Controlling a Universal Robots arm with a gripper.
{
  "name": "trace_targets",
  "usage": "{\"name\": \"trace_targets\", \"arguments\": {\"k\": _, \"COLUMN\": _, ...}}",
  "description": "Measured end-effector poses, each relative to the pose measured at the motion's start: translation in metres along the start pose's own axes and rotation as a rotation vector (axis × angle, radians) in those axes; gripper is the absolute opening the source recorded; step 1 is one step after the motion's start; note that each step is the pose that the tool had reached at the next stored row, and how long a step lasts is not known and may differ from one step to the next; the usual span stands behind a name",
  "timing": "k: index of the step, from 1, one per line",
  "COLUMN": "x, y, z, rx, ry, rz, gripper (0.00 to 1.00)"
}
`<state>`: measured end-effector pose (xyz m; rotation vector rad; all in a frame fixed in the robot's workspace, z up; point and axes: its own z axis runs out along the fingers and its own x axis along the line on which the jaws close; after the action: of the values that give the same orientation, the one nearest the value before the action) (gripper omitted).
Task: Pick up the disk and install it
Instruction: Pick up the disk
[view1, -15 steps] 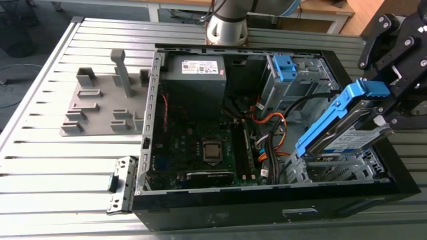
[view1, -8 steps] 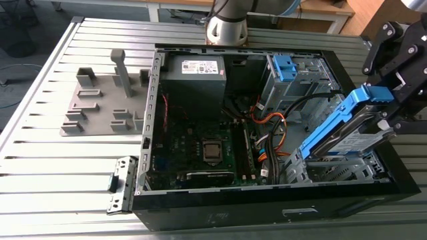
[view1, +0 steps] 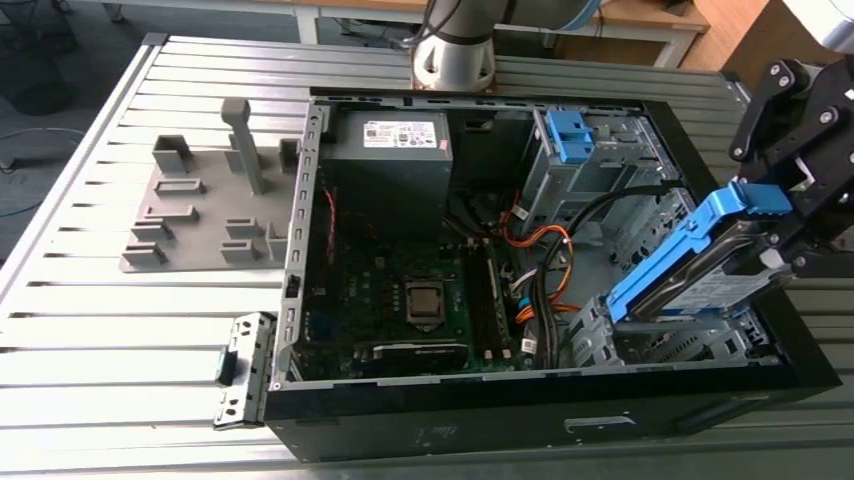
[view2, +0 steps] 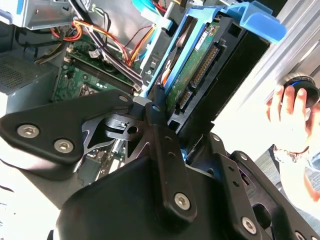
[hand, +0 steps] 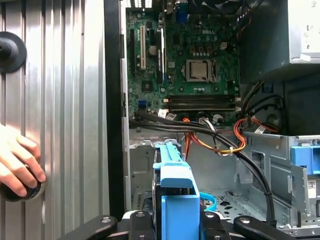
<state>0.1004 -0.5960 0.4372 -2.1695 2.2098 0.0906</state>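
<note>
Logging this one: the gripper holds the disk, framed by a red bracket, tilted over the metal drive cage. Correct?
No. The bracket is blue, not red, as the exterior view shows. The gripper holds the disk tilted over the metal drive cage.

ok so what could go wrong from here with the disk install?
1. The disk sits tilted in the claw over the metal drive cage; it could catch on the cage edge rather than slide in.
2. Black cables loop close beside the bay and might get pinched or snagged.
3. A person's hand rests on the slatted table beside the computer case; it could be struck.
</note>
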Motion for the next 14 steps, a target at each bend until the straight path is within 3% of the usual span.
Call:
{"name": "trace_targets", "arguments": {"k": 8, "x": -0.0022, "y": -0.0047, "z": 0.0058, "rx": 0.0000, "ry": -0.0001, "rz": 0.000, "gripper": 0.36}}
{"name": "trace_targets", "arguments": {"k": 14, "x": -0.0132, "y": -0.0053, "z": 0.0088, "rx": 0.0000, "ry": 0.0001, "rz": 0.000, "gripper": 0.36}}
